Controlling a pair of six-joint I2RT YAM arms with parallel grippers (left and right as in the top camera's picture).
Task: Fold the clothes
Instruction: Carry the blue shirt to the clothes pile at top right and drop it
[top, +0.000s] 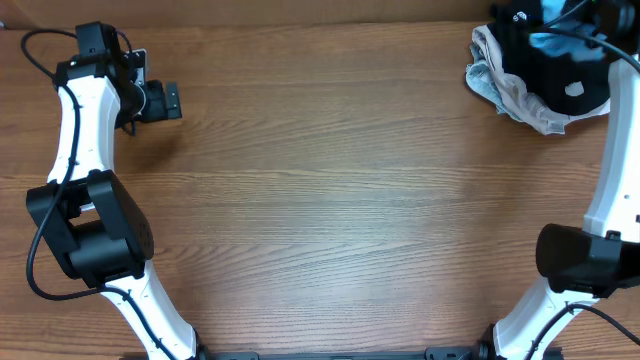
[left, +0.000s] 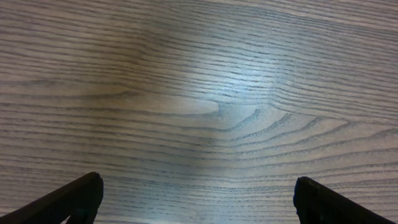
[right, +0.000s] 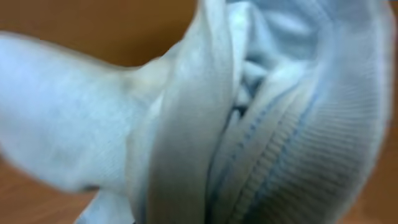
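Far left: the left gripper (top: 176, 101), up near the back edge of the wooden table (top: 320, 200), jaws wide apart, holding nothing, only bare wood under it in its own wrist view. In the middle: just wood grain, no cloth spread out yet. Far right, in the back corner: a small pile, with a beige-and-white cloth (top: 510, 95) sticking out at the left side and something black with a white tag (top: 574, 90) on top. High up over that same corner: the right gripper (top: 548, 52), jaws almost together, looks pinched on the light blue T-shirt (top: 550, 42). Up close in the right wrist view: soft blue folds and a ribbed neck band (right: 292, 155) filling almost everything, fingers hidden behind the cloth. So, probably right at the start: shirt bunched up, not flat, not folded at all. Next, most likely: letting the shirt go over the pile in the back corner. Could go wrong in a few ways. Might drag the beige cloth or the black one along, being tangled so close together. Might slip free, with only a small pinch of cloth between the jaws. Might land crumpled or twisted, with only one spot held and the left gripper so far away. Might hang off the table's back edge, being so near it already.
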